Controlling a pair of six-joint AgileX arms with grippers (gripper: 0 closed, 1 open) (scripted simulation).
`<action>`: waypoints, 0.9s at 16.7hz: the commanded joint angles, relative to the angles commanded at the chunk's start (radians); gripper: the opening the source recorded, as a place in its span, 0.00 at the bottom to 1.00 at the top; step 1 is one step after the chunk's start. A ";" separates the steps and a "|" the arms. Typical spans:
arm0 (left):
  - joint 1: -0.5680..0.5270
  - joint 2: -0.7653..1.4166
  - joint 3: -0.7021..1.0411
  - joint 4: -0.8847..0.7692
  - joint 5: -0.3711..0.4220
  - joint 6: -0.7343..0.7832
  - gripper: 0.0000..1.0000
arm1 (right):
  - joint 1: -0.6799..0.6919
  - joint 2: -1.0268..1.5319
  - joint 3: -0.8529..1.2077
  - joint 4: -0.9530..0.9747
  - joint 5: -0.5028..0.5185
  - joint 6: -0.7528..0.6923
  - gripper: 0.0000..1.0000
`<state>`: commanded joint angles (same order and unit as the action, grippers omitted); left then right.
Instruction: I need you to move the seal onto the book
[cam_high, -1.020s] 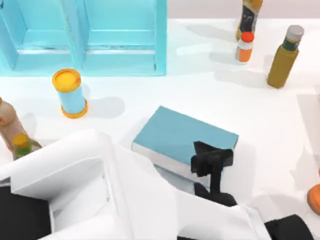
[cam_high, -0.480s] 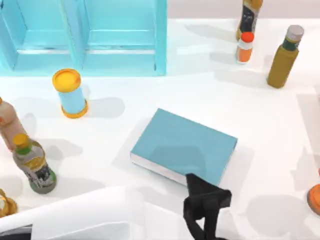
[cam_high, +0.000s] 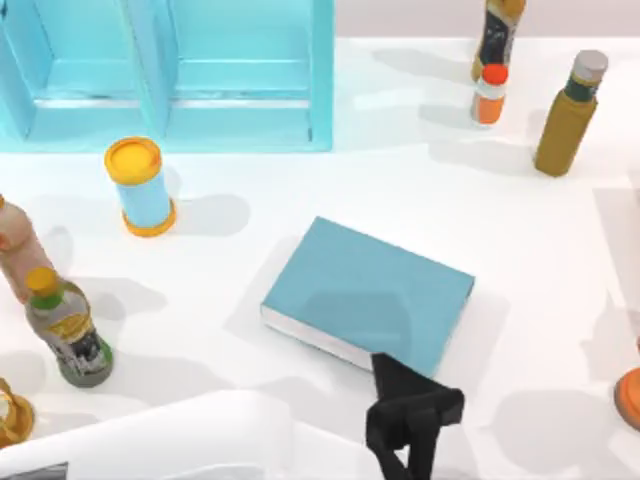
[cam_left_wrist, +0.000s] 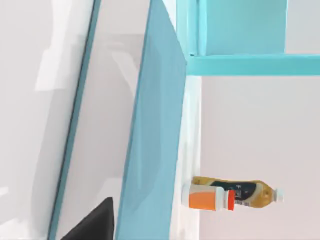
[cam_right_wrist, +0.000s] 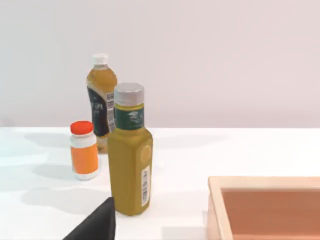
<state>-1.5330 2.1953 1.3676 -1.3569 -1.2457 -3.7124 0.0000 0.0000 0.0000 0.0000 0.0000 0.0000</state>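
White bench carried the book (cam_high: 368, 297) flat near its middle, teal cover up, white page edges facing the front edge. No stamp lay on the cover. Just off the book's front right corner hung the left hand (cam_high: 412, 420), a black shape above the bench; whether its fingers were spread or pressed together I cannot tell. Toward the back left corner stood a light-blue cabinet (cam_high: 170, 75), and toward the back right corner an orange-capped bottle (cam_high: 489, 94).

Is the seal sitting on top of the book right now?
No, the book's teal cover lies bare in the top view, with the left gripper just off its near edge.
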 joint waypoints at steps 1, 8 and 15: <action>0.000 0.000 0.000 0.000 0.000 0.000 1.00 | 0.000 0.000 0.000 0.000 0.000 0.000 1.00; 0.116 -0.152 -0.044 0.118 0.053 0.246 1.00 | 0.000 0.000 0.000 0.000 0.000 0.000 1.00; 0.408 -0.579 -0.206 0.433 0.242 0.898 1.00 | 0.000 0.000 0.000 0.000 0.000 0.000 1.00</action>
<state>-1.1248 1.6166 1.1618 -0.9242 -1.0033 -2.8144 0.0000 0.0000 0.0000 0.0000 0.0000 0.0000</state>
